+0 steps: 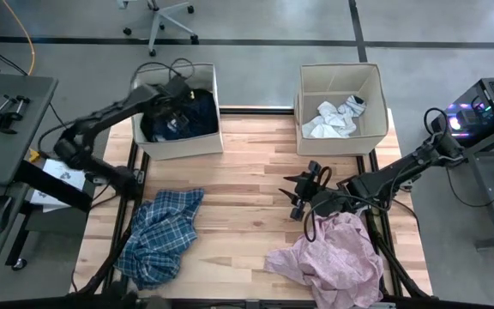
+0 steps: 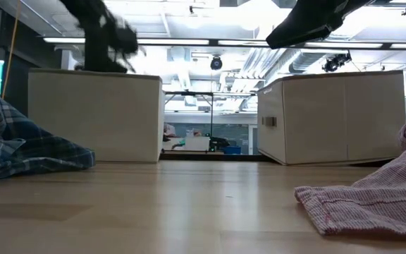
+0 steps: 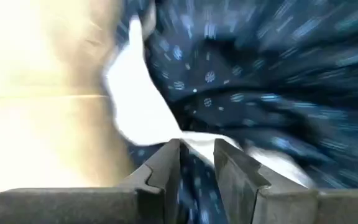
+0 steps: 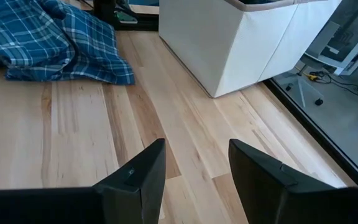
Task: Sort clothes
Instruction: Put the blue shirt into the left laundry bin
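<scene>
Near edge of tabletop (image 1: 247,172): plaid shirt (image 1: 159,236) and pink garment (image 1: 333,257) lie unsorted. Mid-table, right pincer (image 1: 300,196) hovers above bare wood, fingers partly open, holding nothing. Far side: left pincer (image 3: 196,163) is down in the left box (image 1: 204,142), fingers narrowly apart, pinching a fold of the navy shirt (image 3: 260,81). A white garment sits in the right box (image 1: 303,142). Roughly half sorted, by my reckoning.
</scene>
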Robot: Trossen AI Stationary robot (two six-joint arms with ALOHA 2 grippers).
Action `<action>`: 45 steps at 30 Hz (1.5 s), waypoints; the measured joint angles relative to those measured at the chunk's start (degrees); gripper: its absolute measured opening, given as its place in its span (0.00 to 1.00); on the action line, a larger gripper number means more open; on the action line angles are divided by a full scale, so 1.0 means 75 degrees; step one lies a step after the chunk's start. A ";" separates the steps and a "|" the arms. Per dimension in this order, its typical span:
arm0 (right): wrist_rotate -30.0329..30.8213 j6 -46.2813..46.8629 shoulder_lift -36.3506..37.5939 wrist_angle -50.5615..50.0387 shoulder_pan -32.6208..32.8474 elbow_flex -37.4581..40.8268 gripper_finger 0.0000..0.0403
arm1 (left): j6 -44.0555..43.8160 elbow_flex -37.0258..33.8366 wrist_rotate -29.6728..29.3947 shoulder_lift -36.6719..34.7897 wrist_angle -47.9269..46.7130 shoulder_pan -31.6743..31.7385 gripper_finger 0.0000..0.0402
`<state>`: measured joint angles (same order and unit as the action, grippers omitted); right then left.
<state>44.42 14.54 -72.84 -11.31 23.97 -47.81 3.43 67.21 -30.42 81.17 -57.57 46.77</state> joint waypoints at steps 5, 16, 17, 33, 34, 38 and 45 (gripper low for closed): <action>-0.0099 -0.0424 -0.0200 0.0507 -0.0080 -0.0003 0.40 | -0.1340 0.0372 0.0886 -0.1619 -0.0463 -0.1101 0.22; -0.3973 -0.3028 -0.2296 0.4673 -0.1300 -0.0199 0.40 | -0.3304 0.0372 0.1987 -0.3139 -0.0875 -0.6155 0.22; -0.4311 -0.3209 -0.2539 0.4925 -0.1424 -0.0366 0.40 | -0.3692 0.0372 0.1987 -0.3092 -0.1136 -0.6579 0.22; -0.4884 -0.3811 -0.5735 0.1116 -0.2001 -0.5161 0.64 | -1.1035 -0.1605 0.4303 -0.2207 -0.2189 -1.1105 0.22; -0.4659 -0.3797 -0.5733 0.0780 -0.2002 -0.5259 0.64 | -1.1219 -0.1996 0.4444 -0.2165 -0.1730 -1.1233 0.22; -0.4133 -0.3789 -0.5463 -0.0486 -0.1953 -0.5241 0.64 | -1.1511 -0.3677 0.4448 -0.1850 0.0705 -1.1401 0.22; -0.4049 -0.3018 -0.4523 -0.1758 -0.1912 -0.4007 0.64 | -1.0179 -0.5436 0.2562 -0.0508 0.6596 -1.0283 0.22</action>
<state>14.06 -8.10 -106.76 -24.50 9.63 -77.87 -72.91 26.44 -11.21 77.36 -8.10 -30.35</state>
